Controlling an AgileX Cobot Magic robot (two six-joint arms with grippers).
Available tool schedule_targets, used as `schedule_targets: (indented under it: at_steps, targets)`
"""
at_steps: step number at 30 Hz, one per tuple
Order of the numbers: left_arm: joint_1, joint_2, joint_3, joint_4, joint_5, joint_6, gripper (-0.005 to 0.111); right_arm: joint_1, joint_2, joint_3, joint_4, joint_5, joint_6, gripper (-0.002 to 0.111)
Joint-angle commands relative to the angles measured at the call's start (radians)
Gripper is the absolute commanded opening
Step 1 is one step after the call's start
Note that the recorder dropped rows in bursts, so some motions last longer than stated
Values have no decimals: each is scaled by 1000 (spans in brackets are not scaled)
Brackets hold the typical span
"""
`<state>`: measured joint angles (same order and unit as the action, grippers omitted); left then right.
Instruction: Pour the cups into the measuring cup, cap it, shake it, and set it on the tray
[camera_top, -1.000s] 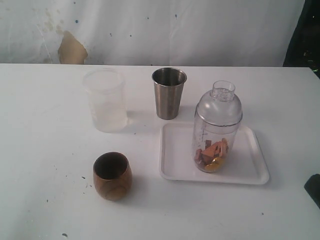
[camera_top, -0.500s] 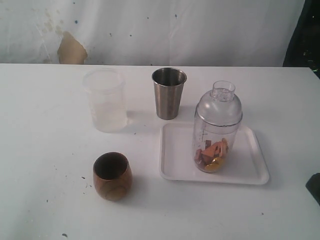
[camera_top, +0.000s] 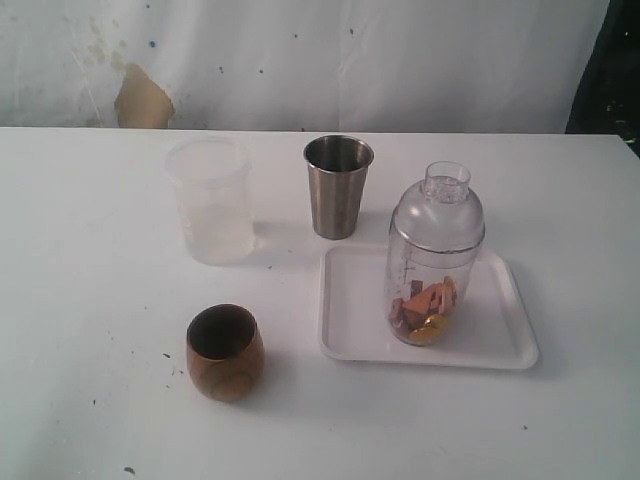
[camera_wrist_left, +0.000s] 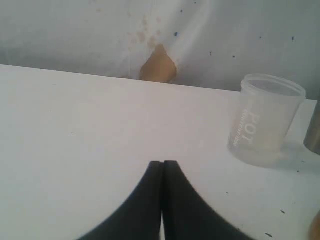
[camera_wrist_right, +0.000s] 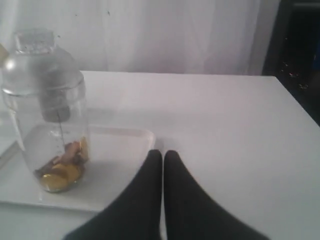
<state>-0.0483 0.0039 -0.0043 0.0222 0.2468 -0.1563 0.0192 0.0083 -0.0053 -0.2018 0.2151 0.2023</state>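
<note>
While pinched shut and empty, the right end effector (camera_wrist_right: 162, 152) has the measuring cup (camera_wrist_right: 46, 102) leftward.
Left end effector (camera_wrist_left: 162, 162) is likewise shut, empty; tumbler (camera_wrist_left: 314, 130) is edge-cropped.

A frosted, whitish plastic cup (camera_top: 210, 200) stands upright and open-topped on the white tabletop (camera_top: 90, 300), toward the back left in the exterior view, and the left wrist view shows pale printed lettering running up its side. The tabletop carries a scatter of small dark specks, most of them near its front edge. Behind it hangs a wrinkled white sheet (camera_top: 400, 60) with faint stains and a tan-brown patch (camera_top: 143, 97) just above the tabletop's back edge.
</note>
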Motion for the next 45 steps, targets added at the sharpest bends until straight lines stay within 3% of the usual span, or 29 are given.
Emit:
schedule_targets:
  at_steps: [1,7,16,23,45]
  targets:
    - [5,-4,4,-10,-14,0,0,-78,-7,5,164,69,-223,1]
    - [5,-4,4,-10,-14,0,0,-110,-8,5,454,148,-522,1]
    - [5,-4,4,-10,-14,0,0,-110,-8,5,448,144,-497,1]
    - [5,-4,4,-10,-14,0,0,-110,-8,5,235,139,-216,1]
    - [5,-4,4,-10,-14,0,0,-110,-8,5,235,136,-216,1]
